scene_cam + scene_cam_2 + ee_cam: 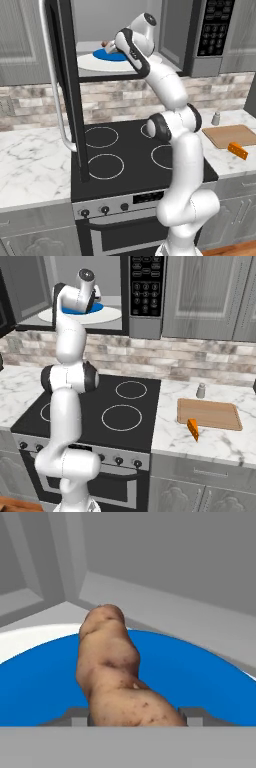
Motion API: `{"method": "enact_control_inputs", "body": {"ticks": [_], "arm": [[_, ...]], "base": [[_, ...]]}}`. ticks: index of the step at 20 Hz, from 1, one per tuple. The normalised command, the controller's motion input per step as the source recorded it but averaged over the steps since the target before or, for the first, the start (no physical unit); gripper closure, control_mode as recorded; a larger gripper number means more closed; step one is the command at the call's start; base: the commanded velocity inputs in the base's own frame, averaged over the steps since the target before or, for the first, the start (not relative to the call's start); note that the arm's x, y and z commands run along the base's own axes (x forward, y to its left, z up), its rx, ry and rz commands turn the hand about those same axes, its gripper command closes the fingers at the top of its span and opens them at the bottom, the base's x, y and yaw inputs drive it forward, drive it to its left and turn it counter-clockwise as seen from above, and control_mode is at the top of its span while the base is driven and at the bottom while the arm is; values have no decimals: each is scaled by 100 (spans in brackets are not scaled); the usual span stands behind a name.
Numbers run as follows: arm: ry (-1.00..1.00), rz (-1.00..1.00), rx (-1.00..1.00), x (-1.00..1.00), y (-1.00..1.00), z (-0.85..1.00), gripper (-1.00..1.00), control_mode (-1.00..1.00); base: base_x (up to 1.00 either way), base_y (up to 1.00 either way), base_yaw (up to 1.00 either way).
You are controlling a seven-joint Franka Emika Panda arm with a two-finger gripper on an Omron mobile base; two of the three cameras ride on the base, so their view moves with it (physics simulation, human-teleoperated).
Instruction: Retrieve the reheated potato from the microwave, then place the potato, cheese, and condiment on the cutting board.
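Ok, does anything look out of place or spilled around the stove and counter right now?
Nothing spilled. The cheese straddles the cutting board's front edge, half on the counter. The microwave stands open.

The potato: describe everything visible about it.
The potato is a lumpy, oblong, tan-brown piece with dark specks and a reddish tinge. It lies on the blue plate atop the white turntable inside the open microwave. The claw straddles its near end, one fingertip on either side.

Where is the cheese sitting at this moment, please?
The cheese lies on the marble counter right of the stove, at the near left corner of the cutting board, with the condiment behind the board.
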Motion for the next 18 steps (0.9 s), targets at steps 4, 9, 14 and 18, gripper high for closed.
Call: {"method": "enact_control_inputs", "body": {"ticks": [4, 9, 14, 18], "arm": [[0, 0, 0, -27, 0, 24, 100, -100], [2, 0, 0, -41, -1, 29, 100, -100], [0, 0, 0, -57, -16, 21, 100, -100], [0, 0, 0, -71, -28, 14, 100, -100]], "base": [[0, 0, 0], [0, 0, 0], [0, 0, 0], [0, 0, 0]]}}
